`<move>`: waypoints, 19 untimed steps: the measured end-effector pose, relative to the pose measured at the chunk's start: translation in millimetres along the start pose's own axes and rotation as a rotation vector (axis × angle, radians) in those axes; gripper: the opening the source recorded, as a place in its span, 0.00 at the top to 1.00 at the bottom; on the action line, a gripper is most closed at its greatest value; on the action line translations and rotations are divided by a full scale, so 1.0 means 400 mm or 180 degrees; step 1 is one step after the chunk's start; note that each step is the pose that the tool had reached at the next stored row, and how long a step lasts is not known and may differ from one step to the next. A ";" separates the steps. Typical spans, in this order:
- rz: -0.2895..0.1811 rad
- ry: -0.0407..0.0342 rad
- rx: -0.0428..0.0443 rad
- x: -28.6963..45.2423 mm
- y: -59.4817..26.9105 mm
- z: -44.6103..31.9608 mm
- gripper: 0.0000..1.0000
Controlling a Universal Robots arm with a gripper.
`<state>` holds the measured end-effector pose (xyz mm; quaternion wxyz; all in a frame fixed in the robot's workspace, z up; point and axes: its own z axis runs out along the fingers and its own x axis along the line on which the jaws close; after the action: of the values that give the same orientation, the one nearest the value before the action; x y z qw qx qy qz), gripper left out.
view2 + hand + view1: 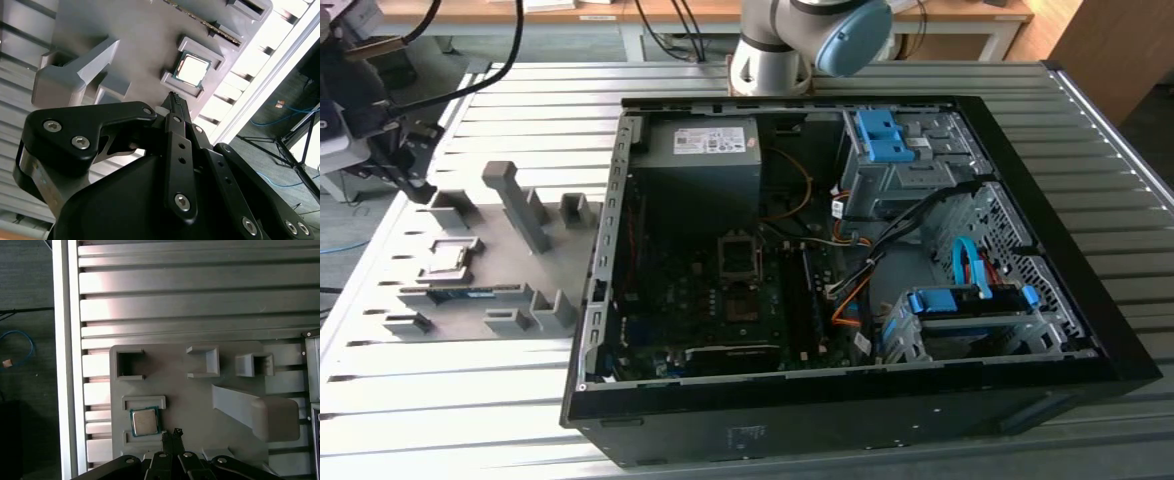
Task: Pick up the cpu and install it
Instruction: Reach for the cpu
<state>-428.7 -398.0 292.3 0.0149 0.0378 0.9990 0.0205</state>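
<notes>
The cpu (145, 421) is a small square chip with a silver top. It lies flat in a shallow pocket of the grey fixture plate (185, 400), and shows in both wrist views, cpu (192, 69). My gripper (172, 433) hovers above the plate just beside the cpu, apart from it. Its thin black fingertips (174, 98) are pressed together with nothing between them. In the exterior view the gripper (411, 178) hangs over the far end of the fixture plate (467, 300), at that view's left, and the cpu (451, 257) is a pale square.
An open black computer case (854, 400) lies on the slatted metal table (454, 420); its motherboard socket (738, 262) sits mid-case. A grey power-supply box (700, 155) and blue drive brackets (894, 135) fill the far side. Tall grey fixture blocks (520, 205) rise from the plate.
</notes>
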 end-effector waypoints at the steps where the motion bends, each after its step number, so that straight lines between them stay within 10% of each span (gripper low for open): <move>1: 0.0000 0.0000 0.0000 0.000 0.000 0.002 0.90; 19: 0.0000 0.0000 0.0000 0.001 -0.001 0.035 0.90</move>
<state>-428.7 -398.0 278.5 0.0149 0.0378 0.9990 0.0206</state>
